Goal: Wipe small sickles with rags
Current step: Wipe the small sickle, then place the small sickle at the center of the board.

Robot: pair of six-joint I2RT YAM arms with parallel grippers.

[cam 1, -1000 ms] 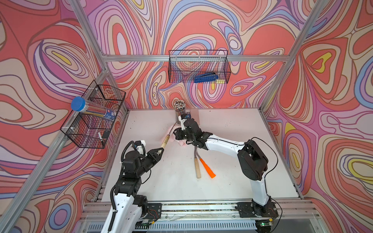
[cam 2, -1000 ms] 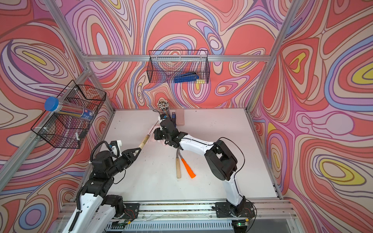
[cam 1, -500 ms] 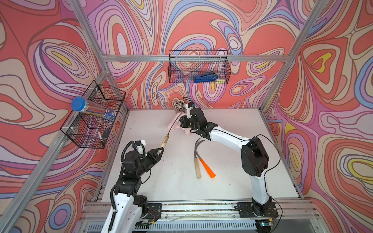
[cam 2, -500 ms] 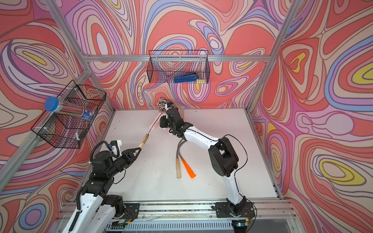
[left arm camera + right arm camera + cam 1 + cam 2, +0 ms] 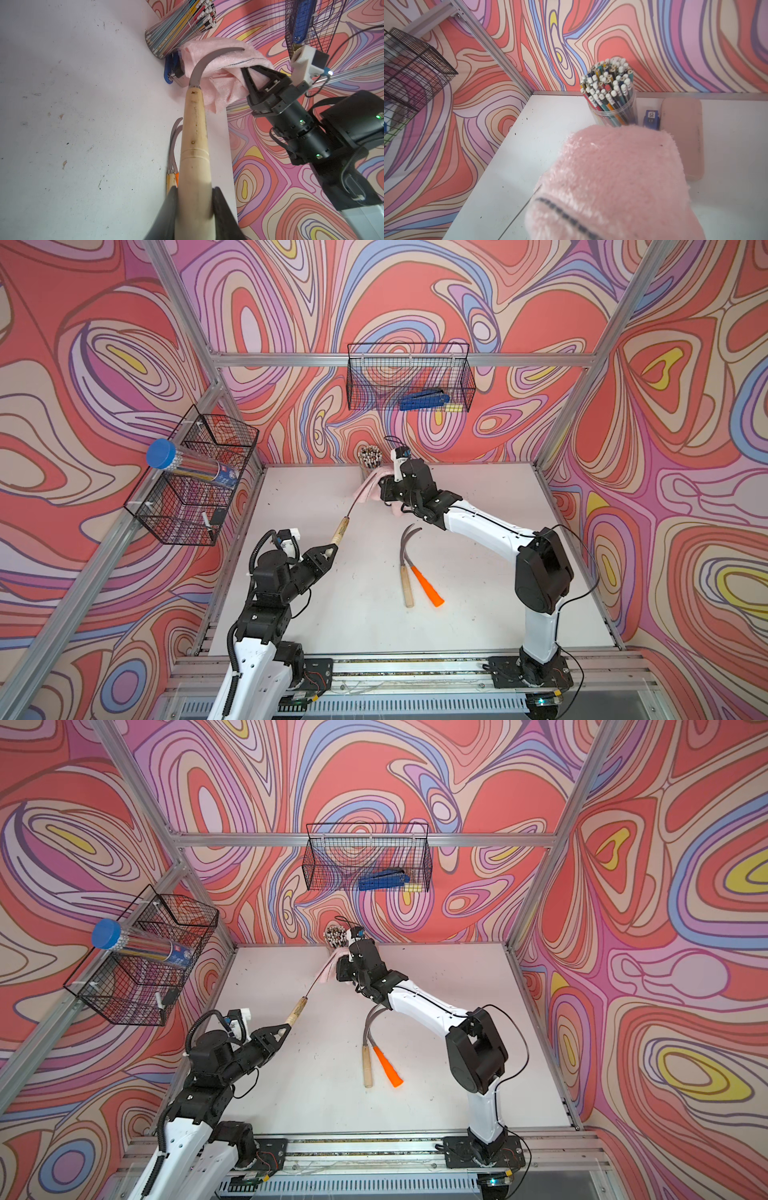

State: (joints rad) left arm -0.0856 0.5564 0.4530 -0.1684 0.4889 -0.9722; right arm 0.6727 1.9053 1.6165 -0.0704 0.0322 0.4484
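A wooden-handled sickle [image 5: 340,531] is being clamped in the left gripper [image 5: 331,548], left of centre, its blade being wiped with the pink rag [image 5: 368,489] pinched in the right gripper [image 5: 252,72] (by the far pencil cup [image 5: 370,456]). The orange-handled sickle [image 5: 427,589] and second wooden sickle [image 5: 406,583], mid-table, are seemingly awaiting wiping.

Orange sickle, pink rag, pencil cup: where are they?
Orange sickle [image 5: 427,587]: in a top view, on its handle.
Pink rag [image 5: 612,176]: right wrist view, on its fuzzy middle.
Pencil cup [image 5: 614,118]: right wrist view, on its clear wall.
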